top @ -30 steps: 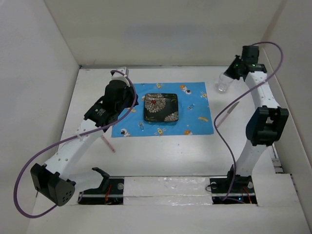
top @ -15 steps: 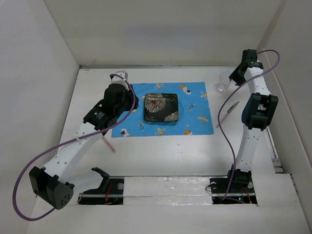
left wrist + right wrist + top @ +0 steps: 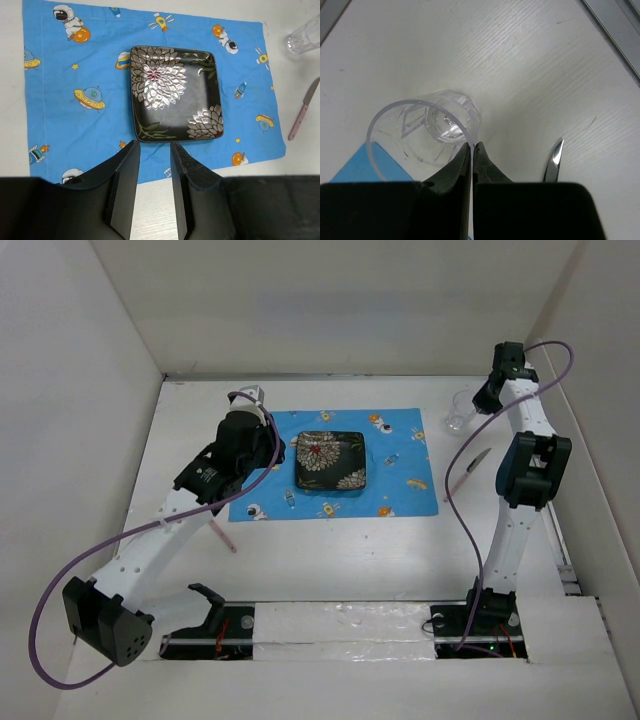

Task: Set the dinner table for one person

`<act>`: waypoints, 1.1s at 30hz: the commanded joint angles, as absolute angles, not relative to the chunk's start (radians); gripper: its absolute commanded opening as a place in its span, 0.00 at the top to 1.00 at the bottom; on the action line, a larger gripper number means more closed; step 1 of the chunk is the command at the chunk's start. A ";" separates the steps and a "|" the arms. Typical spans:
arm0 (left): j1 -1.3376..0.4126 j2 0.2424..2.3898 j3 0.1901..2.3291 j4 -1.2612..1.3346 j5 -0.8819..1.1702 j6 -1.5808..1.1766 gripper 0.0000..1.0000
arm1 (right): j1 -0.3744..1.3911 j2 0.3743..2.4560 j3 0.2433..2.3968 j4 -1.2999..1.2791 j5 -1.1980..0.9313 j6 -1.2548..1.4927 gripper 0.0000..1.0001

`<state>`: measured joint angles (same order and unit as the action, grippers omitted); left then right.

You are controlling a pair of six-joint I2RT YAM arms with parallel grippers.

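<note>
The large white flat dinner table [image 3: 330,560] carries a blue cartoon-printed cloth placemat [image 3: 400,475], and a black flowered square plate [image 3: 331,460] lies on it. The right gripper [image 3: 471,150] pinches the rim of the clear glass tumbler [image 3: 427,130] just beside the placemat. The left gripper [image 3: 152,165] hangs with fingers apart, empty.

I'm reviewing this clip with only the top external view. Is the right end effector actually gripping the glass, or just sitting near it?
Observer: It is gripping. The right wrist view shows the right end effector shut on the glass, with the rim pinched between its fingers.
Operator: And the left end effector? The arm hides it from me.
Observer: The left wrist view shows the left end effector open with nothing between its fingers. It hovers above the left end of the placemat.
</note>
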<state>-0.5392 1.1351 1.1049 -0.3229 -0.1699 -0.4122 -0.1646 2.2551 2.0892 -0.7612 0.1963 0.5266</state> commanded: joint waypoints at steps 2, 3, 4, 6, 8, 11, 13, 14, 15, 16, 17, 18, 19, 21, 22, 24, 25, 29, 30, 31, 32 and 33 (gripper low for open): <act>-0.538 1.137 1.150 -0.327 -0.192 -0.414 0.72 | -0.094 2.099 2.100 -0.672 0.213 0.491 1.00; -0.538 1.135 1.161 -0.327 -0.193 -0.414 0.72 | -0.081 2.092 2.106 -0.675 0.206 0.482 1.00; -0.538 1.137 1.166 -0.330 -0.196 -0.416 0.72 | -0.066 2.089 2.111 -0.681 0.192 0.466 1.00; -0.538 1.137 1.181 -0.336 -0.201 -0.422 0.71 | -0.022 2.086 2.126 -0.695 0.167 0.459 1.00; -0.538 1.134 1.184 -0.341 -0.202 -0.428 0.68 | 0.024 2.100 2.146 -0.719 0.123 0.442 1.00; -0.538 1.128 1.180 -0.344 -0.198 -0.437 0.64 | 0.070 2.111 2.154 -0.722 0.115 0.423 1.00; -0.538 1.118 1.169 -0.342 -0.193 -0.442 0.62 | 0.103 2.129 2.166 -0.730 0.106 0.417 1.00; -0.538 1.115 1.164 -0.344 -0.192 -0.445 0.61 | 0.112 2.138 2.174 -0.736 0.103 0.414 1.00; -0.538 1.112 1.157 -0.344 -0.190 -0.446 0.61 | 0.112 2.149 2.183 -0.739 0.103 0.413 1.00; -0.538 1.108 1.154 -0.344 -0.189 -0.448 0.61 | 0.127 2.169 2.198 -0.748 0.107 0.408 1.00; -0.538 1.104 1.149 -0.344 -0.189 -0.449 0.61 | 0.138 2.177 2.206 -0.750 0.123 0.407 1.00; -0.538 1.103 1.141 -0.344 -0.189 -0.451 0.61 | 0.138 2.187 2.215 -0.758 0.132 0.403 1.00; -0.538 1.098 1.137 -0.344 -0.189 -0.449 0.61 | 0.138 2.198 2.235 -0.764 0.135 0.402 1.00; -0.538 1.091 1.126 -0.342 -0.186 -0.451 0.61 | 0.147 2.233 2.261 -0.785 0.152 0.400 1.00; -0.538 1.089 1.121 -0.342 -0.184 -0.453 0.61 | 0.147 2.243 2.272 -0.793 0.155 0.397 1.00; -0.538 1.088 1.112 -0.342 -0.186 -0.449 0.61 | 0.147 2.267 2.286 -0.805 0.176 0.396 1.00; -0.538 1.086 1.111 -0.342 -0.186 -0.449 0.61 | 0.156 2.269 2.283 -0.805 0.189 0.397 1.00; -0.538 1.088 1.106 -0.339 -0.187 -0.437 0.61 | 0.156 2.266 2.247 -0.785 0.202 0.403 1.00; -0.538 1.089 1.104 -0.341 -0.187 -0.436 0.61 | 0.156 2.276 2.255 -0.799 0.207 0.405 1.00; -0.538 1.091 1.104 -0.341 -0.186 -0.431 0.61 | 0.156 2.281 2.261 -0.805 0.216 0.406 1.00; -0.538 1.092 1.104 -0.338 -0.184 -0.430 0.61 | 0.156 2.284 2.263 -0.810 0.225 0.407 1.00; -0.538 1.094 1.101 -0.333 -0.183 -0.430 0.61 | 0.156 2.287 2.254 -0.808 0.225 0.407 1.00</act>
